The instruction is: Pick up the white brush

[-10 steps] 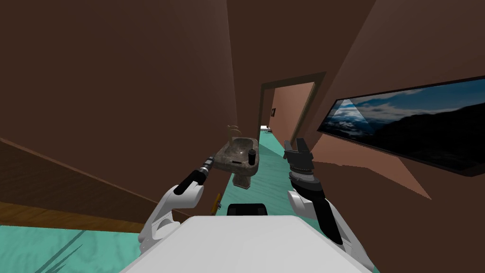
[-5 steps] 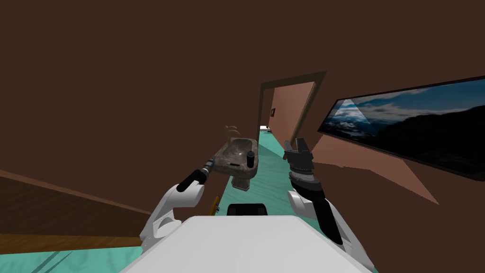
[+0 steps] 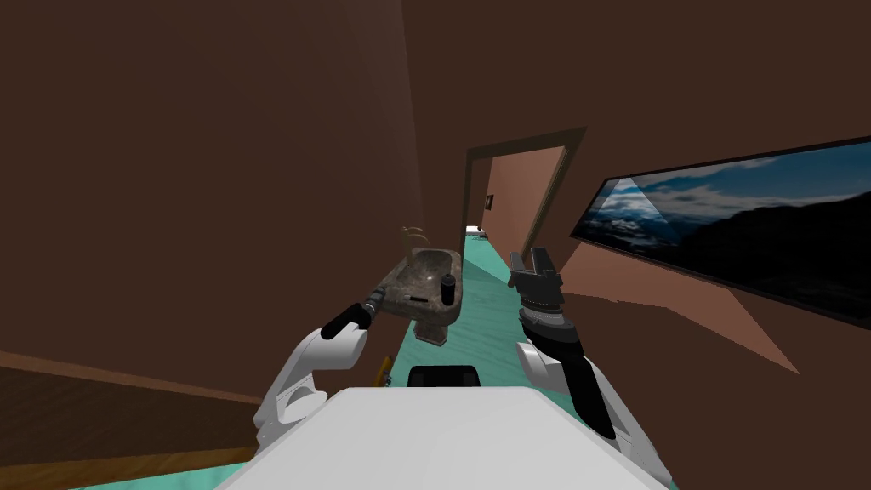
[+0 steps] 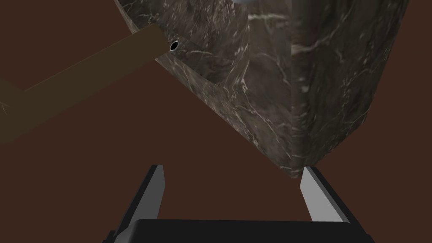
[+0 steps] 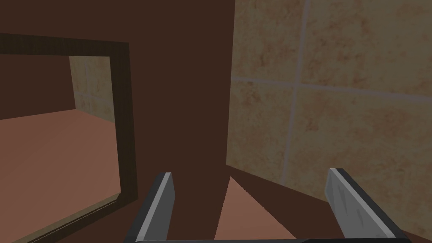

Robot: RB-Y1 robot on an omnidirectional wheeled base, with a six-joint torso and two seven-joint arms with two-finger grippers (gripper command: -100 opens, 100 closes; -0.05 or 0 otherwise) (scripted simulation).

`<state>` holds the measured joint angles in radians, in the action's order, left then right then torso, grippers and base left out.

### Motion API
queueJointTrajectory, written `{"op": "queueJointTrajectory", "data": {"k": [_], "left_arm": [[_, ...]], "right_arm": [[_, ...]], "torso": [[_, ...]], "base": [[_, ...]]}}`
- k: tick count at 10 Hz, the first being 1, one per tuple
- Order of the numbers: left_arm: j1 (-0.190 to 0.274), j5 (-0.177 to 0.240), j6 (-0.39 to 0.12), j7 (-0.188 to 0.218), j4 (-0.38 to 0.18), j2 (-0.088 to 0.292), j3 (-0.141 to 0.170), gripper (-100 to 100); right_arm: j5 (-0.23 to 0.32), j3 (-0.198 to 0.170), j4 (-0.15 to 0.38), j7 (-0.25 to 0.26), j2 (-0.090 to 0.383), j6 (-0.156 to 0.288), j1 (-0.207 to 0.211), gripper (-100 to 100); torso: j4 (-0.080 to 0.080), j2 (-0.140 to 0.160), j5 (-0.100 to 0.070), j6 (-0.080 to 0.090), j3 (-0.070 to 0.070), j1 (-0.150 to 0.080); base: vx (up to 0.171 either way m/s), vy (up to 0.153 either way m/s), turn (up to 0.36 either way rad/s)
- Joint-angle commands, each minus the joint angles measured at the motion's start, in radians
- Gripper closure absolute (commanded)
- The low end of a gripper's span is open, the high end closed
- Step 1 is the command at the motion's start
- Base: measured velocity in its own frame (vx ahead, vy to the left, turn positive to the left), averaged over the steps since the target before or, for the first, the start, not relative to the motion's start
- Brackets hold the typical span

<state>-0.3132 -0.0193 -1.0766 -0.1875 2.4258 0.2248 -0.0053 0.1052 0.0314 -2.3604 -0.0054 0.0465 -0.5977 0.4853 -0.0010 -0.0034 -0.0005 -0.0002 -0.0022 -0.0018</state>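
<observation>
Nothing is being grasped yet. The left gripper, jaws spread wide and empty, is being held at 11 o'clock, beside the near corner of the dark veined marble pedestal sink. The white brush is not being made out; its place cannot be told. A short black cylinder is standing on the rim, possibly in the way. The right gripper, jaws equally open and empty, is being held up at 1 o'clock.
</observation>
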Motion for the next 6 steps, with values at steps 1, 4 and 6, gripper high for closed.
{"op": "queueJointTrajectory", "data": {"k": [1, 4, 6], "left_arm": [[0.004, -0.001, -0.038, -0.001, -0.002, -0.001, 0.000, -100], [0.013, -0.001, -0.108, -0.005, 0.001, -0.005, -0.002, -100], [0.022, -0.002, -0.177, -0.009, 0.004, -0.009, -0.003, -100]], "right_arm": [[0.000, 0.000, 0.000, 0.000, 0.000, 0.000, 0.000, 0], [0.000, 0.000, 0.000, 0.000, 0.000, 0.000, 0.000, 0], [0.000, 0.000, 0.000, 0.000, 0.000, 0.000, 0.000, 0]], "torso": [[0.000, 0.000, 0.000, 0.000, 0.000, 0.000], [0.000, 0.001, 0.000, 0.000, 0.000, 0.000], [0.000, 0.001, 0.000, 0.000, 0.001, 0.000]], "base": [[0.023, -0.014, 0.003], [0.043, -0.023, -0.009], [0.053, -0.026, -0.015]]}}
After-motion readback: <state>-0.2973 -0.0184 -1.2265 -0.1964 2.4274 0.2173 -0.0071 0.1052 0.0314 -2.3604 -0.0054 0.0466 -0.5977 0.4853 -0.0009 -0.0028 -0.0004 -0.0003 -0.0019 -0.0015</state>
